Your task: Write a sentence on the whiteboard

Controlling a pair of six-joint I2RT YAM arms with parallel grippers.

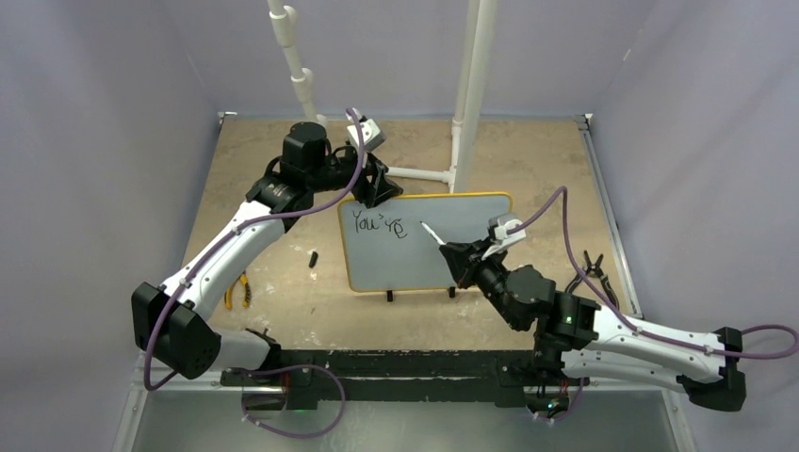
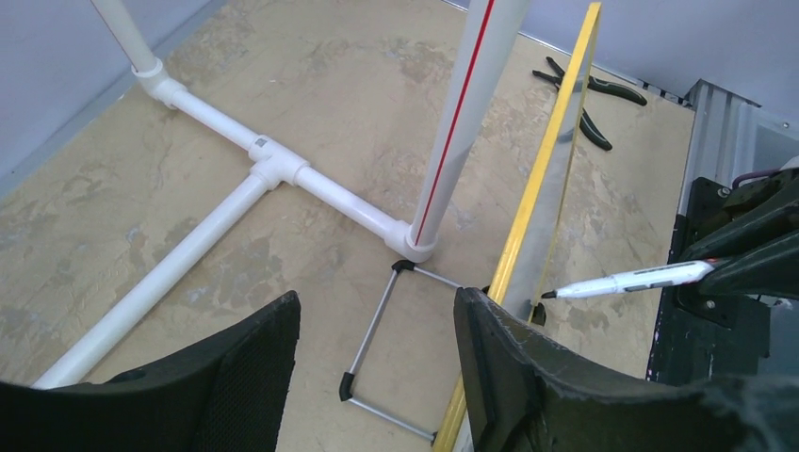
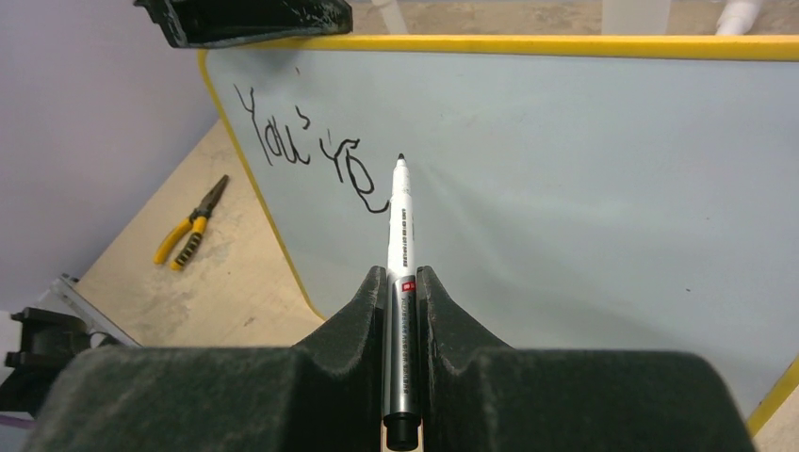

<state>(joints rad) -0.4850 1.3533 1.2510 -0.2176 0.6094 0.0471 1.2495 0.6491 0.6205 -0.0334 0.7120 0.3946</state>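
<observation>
whiteboard (image 1: 424,247) is standing upright on two black feet mid-table (image 1: 283,311), written face toward the arm bases. sentence (image 1: 377,226) is being read as "you're" only, at the board's upper left. white-bodied marker (image 3: 399,226) is being clamped between the closed fingers of the right hand (image 3: 401,280), tip pointed at the board just right of the last letter; contact cannot be told. left hand (image 2: 377,325) is being held wide open at the board's top left corner, one finger (image 3: 245,19) lying on the top edge, nothing gripped. yellow-handled pliers (image 1: 237,290) are lying left of the board, black pliers (image 1: 595,273) right.
</observation>
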